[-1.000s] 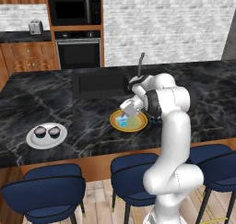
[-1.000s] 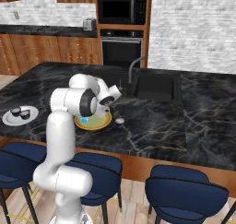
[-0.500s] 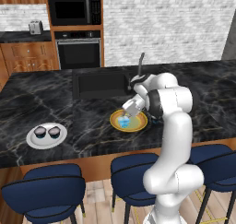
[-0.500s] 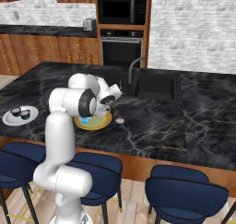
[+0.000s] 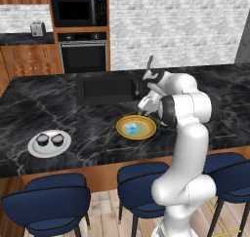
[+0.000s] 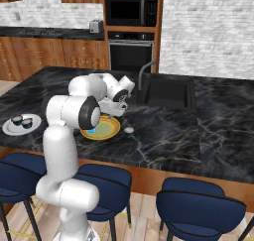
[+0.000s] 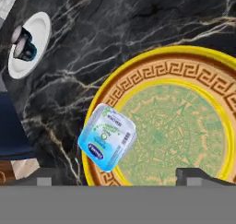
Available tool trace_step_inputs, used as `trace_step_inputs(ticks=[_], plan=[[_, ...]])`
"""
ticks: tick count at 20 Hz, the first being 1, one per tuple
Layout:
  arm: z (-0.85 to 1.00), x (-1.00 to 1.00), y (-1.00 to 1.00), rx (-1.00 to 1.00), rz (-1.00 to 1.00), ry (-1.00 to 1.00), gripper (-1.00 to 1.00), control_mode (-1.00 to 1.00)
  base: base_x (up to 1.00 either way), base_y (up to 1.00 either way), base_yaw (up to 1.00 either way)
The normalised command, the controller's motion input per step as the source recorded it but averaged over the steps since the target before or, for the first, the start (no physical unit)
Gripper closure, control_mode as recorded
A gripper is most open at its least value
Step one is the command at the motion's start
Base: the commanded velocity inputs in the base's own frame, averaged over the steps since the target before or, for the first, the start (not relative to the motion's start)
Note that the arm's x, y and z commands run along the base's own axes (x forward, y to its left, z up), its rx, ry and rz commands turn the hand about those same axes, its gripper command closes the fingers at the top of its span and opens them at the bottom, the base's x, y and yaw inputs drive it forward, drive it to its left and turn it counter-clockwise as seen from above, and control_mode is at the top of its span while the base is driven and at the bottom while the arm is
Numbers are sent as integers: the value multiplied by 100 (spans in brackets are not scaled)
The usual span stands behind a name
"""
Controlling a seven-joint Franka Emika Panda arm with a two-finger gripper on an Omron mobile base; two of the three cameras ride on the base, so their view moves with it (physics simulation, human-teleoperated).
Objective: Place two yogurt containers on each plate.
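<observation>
Now released and open, end effector (image 7: 120, 181) hovering over yellow plate (image 7: 152, 71), blue cup (image 7: 107, 137) resting on rim, last dark cup (image 6: 128, 131) lying just beside on desk (image 6: 198, 121).

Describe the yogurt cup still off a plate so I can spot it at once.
Start at the black marble island and find the yellow plate near its front edge, by the robot's arm. The cup stands on the bare counter just beside that plate, on the sink side. It is round with a pale pinkish top, unlike the light blue container on the plate.
</observation>
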Motion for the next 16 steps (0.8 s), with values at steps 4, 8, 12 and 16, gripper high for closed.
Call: trace_step_inputs(ticks=[4, 8, 12, 16], plan=[[15, -33, -49, -39, -2, 0, -100, -100, 0, 0, 0], [20, -14, -45, -27, -3, 9, -100, -100, 0, 0, 0], [11, 0, -31, -20, 0, 19, -100, -100, 0, 0, 0], [-10, 0, -38, -16, 0, 14, -100, -100, 0, 0, 0]])
